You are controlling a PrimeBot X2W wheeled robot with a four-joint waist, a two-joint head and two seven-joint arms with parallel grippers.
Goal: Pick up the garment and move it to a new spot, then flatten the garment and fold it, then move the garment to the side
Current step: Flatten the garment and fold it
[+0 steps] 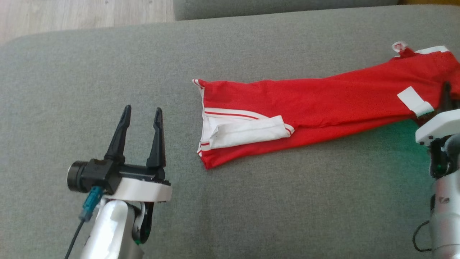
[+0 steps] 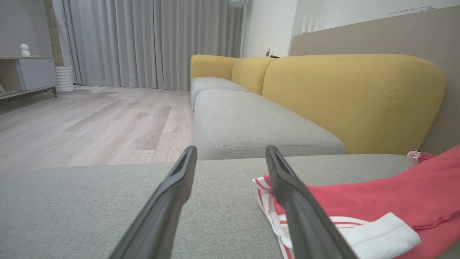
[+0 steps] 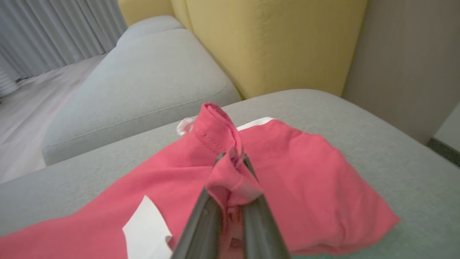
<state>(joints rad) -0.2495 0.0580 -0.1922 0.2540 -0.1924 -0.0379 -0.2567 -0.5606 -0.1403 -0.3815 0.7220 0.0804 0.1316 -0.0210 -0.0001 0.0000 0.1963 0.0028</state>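
The garment (image 1: 323, 104) is red with white stripes and white patches, stretched long across the grey cushion (image 1: 107, 72) from the middle to the right edge. My right gripper (image 3: 233, 161) is shut on a bunched fold of the garment (image 3: 305, 187) near its right end; in the head view that gripper (image 1: 446, 91) shows at the far right. My left gripper (image 1: 142, 113) stands open over bare cushion, left of the garment's striped end and apart from it. In the left wrist view that striped end (image 2: 359, 208) lies just right of my open left gripper (image 2: 230, 153).
The grey cushion's far edge (image 1: 90, 30) meets a wood floor (image 1: 72, 14) at the upper left. A second grey seat (image 2: 251, 122) with yellow backrests (image 2: 352, 97) stands beyond. A wall panel (image 3: 406, 61) rises at the right of the cushion.
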